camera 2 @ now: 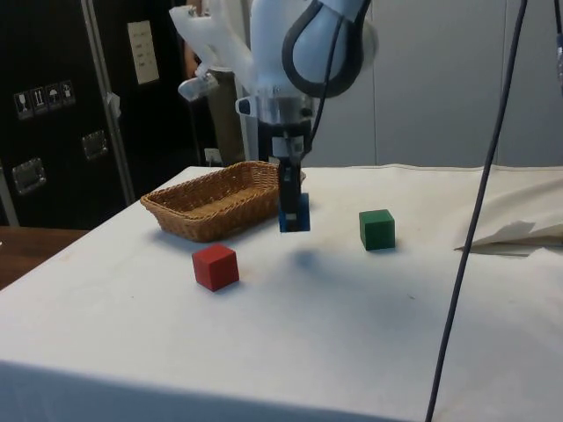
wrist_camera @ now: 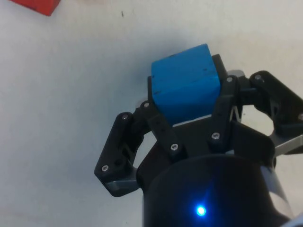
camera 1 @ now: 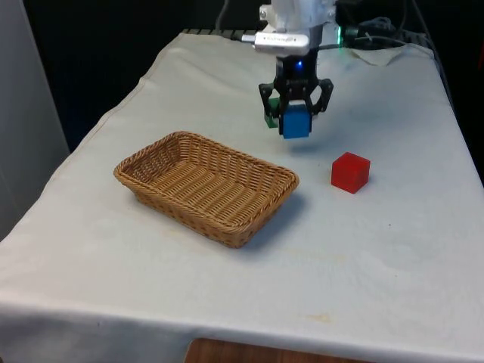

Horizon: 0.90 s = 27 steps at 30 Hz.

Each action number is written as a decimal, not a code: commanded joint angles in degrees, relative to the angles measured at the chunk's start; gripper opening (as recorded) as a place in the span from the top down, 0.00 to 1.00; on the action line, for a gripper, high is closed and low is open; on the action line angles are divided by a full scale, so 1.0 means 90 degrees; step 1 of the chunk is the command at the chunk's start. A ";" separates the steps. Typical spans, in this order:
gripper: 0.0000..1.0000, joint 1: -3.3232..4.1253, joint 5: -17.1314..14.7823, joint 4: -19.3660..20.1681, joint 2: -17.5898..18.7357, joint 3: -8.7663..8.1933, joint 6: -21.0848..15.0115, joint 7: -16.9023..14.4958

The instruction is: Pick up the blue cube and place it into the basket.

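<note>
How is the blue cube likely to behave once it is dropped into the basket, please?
The blue cube, held off the cloth by the gripper, looks rigid and flat-faced, so it probably lands without rolling. The woven basket has raised walls, likely containing any bounce.

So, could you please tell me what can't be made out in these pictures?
- Green cube: front view, mostly hidden behind the gripper and blue cube.
- Red cube: wrist view, cut off by the picture's edge.
- Basket floor: side view, partly hidden by its near wall.
- Blue cube's gripped faces: covered by the gripper in all views.
</note>
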State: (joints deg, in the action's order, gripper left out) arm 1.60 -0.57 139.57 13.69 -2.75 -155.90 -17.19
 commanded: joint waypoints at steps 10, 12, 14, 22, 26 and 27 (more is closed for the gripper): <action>0.98 0.0013 0.0095 0.0000 -0.0560 -0.0045 0.0541 0.0070; 0.98 0.0006 0.0095 -0.0013 -0.0713 -0.0038 0.0688 0.0064; 0.98 0.0000 0.0000 -0.0006 -0.0694 -0.0006 0.0630 0.0000; 0.98 -0.0013 0.0083 -0.0191 -0.1133 -0.0038 0.1216 0.0051; 0.98 -0.0025 0.0064 -0.0357 -0.1127 -0.0057 0.1350 0.0025; 0.98 -0.0019 0.0057 -0.0407 -0.1114 -0.0070 0.1388 0.0019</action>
State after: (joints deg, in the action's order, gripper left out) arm 1.49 -0.57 136.02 3.38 -3.38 -143.64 -17.30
